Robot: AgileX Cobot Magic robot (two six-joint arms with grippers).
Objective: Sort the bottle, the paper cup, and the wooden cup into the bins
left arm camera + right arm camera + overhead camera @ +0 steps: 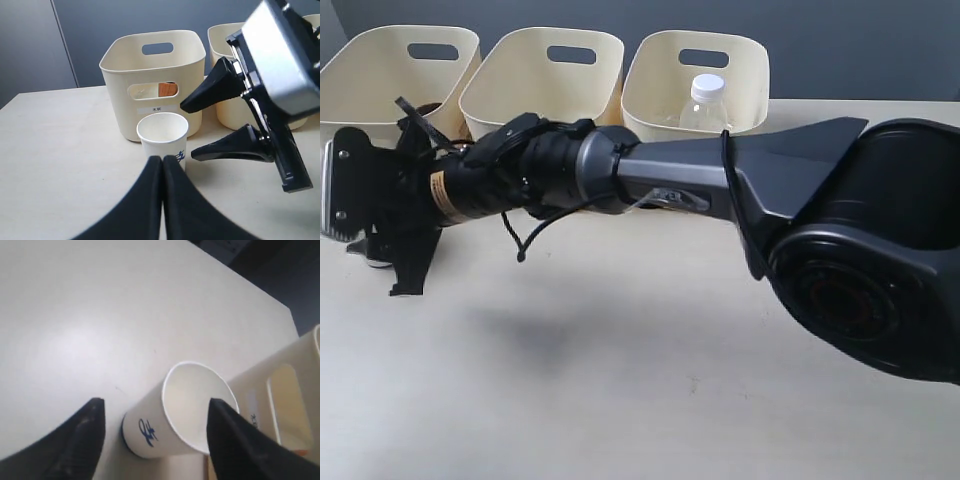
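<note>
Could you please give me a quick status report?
Right gripper open beside paper cup, not closed. Left gripper shut, empty. Bottle binned. Nothing blocking.

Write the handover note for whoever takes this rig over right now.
Right gripper: open, jaws beside the paper cup, not closed on it.
Left gripper: shut, empty, pointing at the same cup.
Paper cup stands upright on the table in front of the left bin.
Bottle is in the right bin: done.
A brown object, likely the wooden cup, shows through the left bin's handle cutout.
Left: grasp the paper cup and drop it in a bin; the middle bin looks unused.
</note>
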